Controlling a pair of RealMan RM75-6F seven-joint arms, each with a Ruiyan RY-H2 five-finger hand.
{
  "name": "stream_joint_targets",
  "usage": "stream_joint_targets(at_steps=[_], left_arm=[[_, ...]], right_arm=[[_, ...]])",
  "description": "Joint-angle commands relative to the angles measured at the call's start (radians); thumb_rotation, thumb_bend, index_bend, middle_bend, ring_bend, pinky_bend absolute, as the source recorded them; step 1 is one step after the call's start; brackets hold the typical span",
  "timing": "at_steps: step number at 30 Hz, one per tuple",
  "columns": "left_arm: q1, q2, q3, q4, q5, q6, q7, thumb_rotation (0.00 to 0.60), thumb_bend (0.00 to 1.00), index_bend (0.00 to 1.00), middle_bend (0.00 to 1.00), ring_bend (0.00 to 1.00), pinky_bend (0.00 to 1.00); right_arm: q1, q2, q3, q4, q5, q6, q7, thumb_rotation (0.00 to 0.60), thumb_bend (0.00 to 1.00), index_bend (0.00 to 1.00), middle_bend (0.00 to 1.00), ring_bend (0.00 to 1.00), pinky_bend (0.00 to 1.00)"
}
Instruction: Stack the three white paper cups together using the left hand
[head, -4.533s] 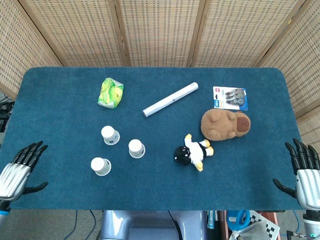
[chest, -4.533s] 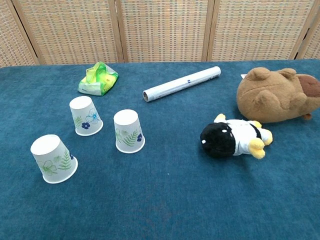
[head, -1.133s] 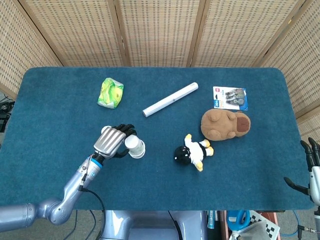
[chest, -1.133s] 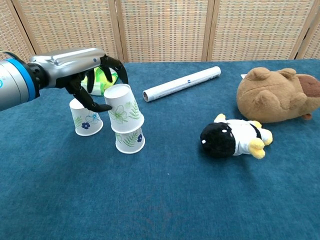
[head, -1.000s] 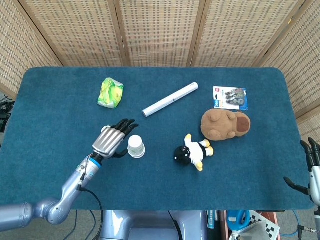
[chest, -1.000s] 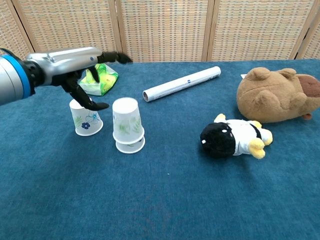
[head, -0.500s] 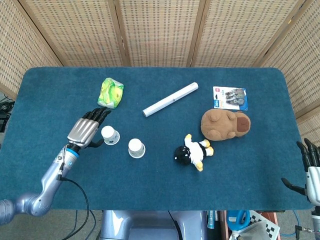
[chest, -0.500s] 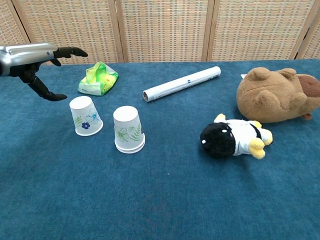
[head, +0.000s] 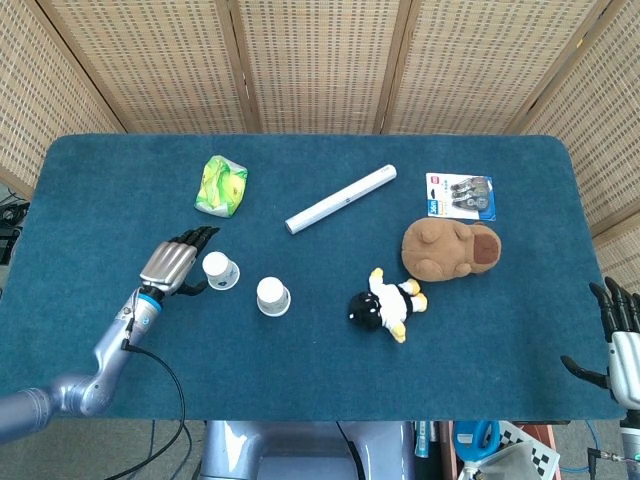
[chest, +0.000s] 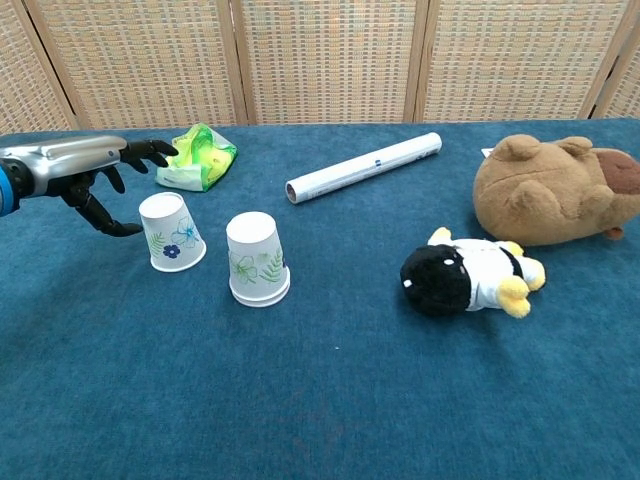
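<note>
left robot hand (chest: 85, 165) lowered beside lone cup (chest: 171, 232).

The left robot hand (head: 172, 264) has a brushed silver metal back plate with ridged grooves running toward the knuckles, and black segmented fingers (chest: 150, 150) and thumb. At its wrist sits a bright blue ring, behind which comes a slim silver-grey forearm (head: 110, 345) of smooth rounded tubes. A thin black cable (head: 165, 400) loops off the forearm below the desk edge. The right robot hand (head: 622, 345) shows the same silver plate and black fingers, with a dark thumb jutting sideways.
</note>
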Motion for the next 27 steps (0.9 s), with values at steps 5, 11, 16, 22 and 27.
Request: stream_joint_targets(at_steps=[5, 11, 16, 22, 27], left_arm=[[-0.009, -0.052, 0.0, 0.062, 0.012, 0.002, -0.007, 0.6, 0.32, 0.22, 0.31, 0.31, 0.37], [-0.013, -0.075, -0.007, 0.082, 0.013, 0.013, -0.005, 0.6, 0.32, 0.33, 0.4, 0.38, 0.39], [-0.008, -0.073, -0.017, 0.08, 0.017, 0.03, -0.014, 0.6, 0.32, 0.35, 0.41, 0.39, 0.39], [0.005, -0.015, -0.04, -0.005, 0.041, 0.067, -0.042, 0.6, 0.32, 0.35, 0.42, 0.39, 0.39], [0.028, 0.099, -0.067, -0.202, 0.105, 0.141, -0.054, 0.6, 0.32, 0.35, 0.42, 0.39, 0.39]], right_arm=[[0.001, -0.002, 0.0, 0.001, 0.002, -0.003, -0.003, 0.6, 0.0, 0.0, 0.0, 0.0, 0.0], [0.001, -0.002, 0.001, 0.004, 0.007, -0.004, 0.0, 0.6, 0.0, 0.0, 0.0, 0.0, 0.0], [0.002, -0.001, 0.002, 0.005, 0.009, -0.007, 0.004, 0.6, 0.0, 0.0, 0.0, 0.0, 0.0], [0.002, 0.0, 0.003, 0.004, 0.01, -0.006, 0.007, 0.6, 0.0, 0.0, 0.0, 0.0, 0.0], [0.0, 0.0, 0.0, 0.0, 0.003, -0.002, 0.003, 0.6, 0.0, 0.0, 0.0, 0.0, 0.0]])
